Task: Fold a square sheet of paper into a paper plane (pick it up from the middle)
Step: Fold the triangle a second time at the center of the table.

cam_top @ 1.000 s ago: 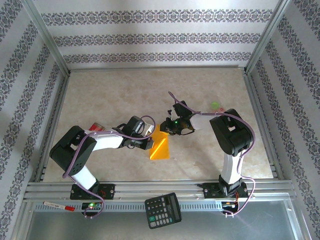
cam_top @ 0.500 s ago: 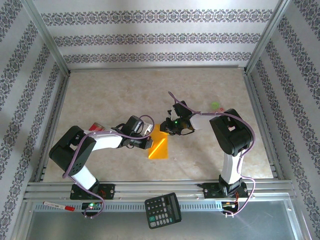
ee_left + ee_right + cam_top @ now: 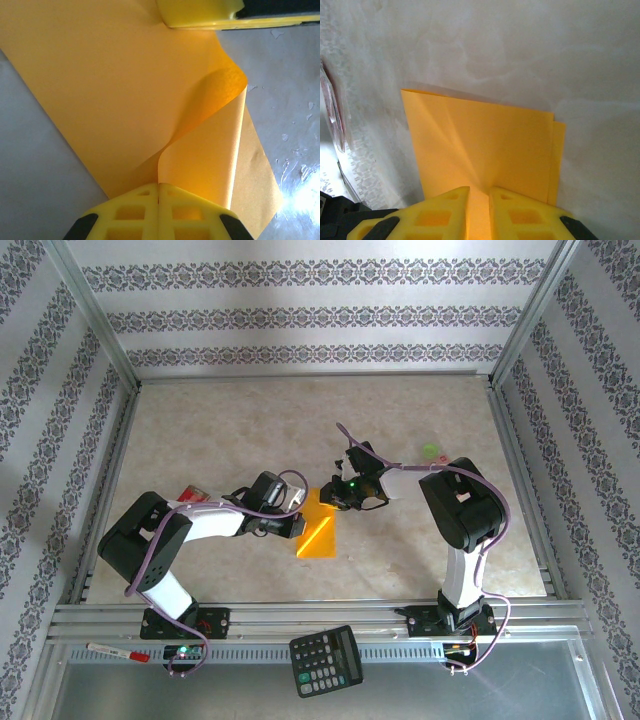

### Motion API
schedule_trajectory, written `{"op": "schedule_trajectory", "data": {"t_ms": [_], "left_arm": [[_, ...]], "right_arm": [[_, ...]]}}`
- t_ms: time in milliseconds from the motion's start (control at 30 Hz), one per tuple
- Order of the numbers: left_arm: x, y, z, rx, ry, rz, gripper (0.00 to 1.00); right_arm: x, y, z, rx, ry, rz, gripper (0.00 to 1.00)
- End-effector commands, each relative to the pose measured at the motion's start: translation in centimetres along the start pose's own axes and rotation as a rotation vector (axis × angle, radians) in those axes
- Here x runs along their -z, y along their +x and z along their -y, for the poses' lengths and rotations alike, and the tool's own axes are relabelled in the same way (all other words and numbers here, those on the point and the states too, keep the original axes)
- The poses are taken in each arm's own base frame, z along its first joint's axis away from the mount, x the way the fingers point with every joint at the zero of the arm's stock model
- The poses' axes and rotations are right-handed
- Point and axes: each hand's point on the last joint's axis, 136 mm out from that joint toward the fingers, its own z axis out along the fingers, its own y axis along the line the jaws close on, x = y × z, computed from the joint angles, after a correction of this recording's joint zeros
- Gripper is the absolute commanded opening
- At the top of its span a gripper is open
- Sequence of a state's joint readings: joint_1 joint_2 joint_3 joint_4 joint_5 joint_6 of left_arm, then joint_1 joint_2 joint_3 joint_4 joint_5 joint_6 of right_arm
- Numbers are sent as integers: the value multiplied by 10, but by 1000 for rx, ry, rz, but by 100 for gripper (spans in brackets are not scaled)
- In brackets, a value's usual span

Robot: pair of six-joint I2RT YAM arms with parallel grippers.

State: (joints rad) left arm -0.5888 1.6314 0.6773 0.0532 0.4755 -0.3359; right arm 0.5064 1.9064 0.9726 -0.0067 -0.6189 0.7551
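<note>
Nearest, behind both arms at the near rail, lies a black calculator (image 3: 326, 660), its keys too small to read. The left end effector (image 3: 158, 186) is pinched tight on one edge of the orange sheet of paper (image 3: 115, 85), and a flap curls up just ahead of its fingertips. Opposite it, the right end effector (image 3: 479, 192) is nipped almost closed on the other edge, where the sheet lies folded over itself on the table (image 3: 545, 60). Left of the left end effector sits a pink packet (image 3: 193, 494), its print unreadable.

Orange-yellow paper (image 3: 322, 530), yellow left claw (image 3: 158, 186), beige marbled table (image 3: 230, 420), black calculator (image 3: 326, 660), grey-striped white walls (image 3: 300, 320)
</note>
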Motion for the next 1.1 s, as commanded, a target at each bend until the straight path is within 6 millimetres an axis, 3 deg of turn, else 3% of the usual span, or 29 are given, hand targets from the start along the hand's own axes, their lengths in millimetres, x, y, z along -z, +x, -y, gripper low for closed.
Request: {"op": "schedule_trajectory", "data": {"t_ms": [0,1067], "left_arm": [[2,8,-13,31,-39,-8,0],[5,10,-11,46,-30,10,0]], "right_arm": [[-11,17,20,-30,52,-53,19],[-12,18,20,-33,52,-57,19]]}}
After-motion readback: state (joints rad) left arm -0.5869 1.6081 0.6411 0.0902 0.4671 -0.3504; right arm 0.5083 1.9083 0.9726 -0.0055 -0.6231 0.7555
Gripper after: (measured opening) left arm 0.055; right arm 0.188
